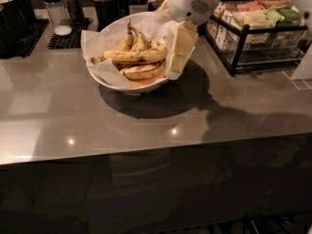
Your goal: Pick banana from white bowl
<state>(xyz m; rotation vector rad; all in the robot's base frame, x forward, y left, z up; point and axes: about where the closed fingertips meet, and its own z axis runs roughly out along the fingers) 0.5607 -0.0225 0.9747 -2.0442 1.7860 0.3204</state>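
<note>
- Counter [146, 135]: the grey top runs from your near edge back to the bowl, which sits well in from that edge and so is unlikely to tip off.
- Bowl [114, 84]: paper-lined and open on top, so you can reach the pile from above.
- Banana [131, 56]: the longest one lies across the bowl from 9 to 3 o'clock; nothing seems to pin it.
- Gripper [178, 57]: it hangs tilted at the bowl's 3 o'clock rim, by the banana's end, probably lined up to descend. It is fully open.
- Rack [253, 33]: at the bowl's 2 o'clock, near the arm; mind it.
</note>
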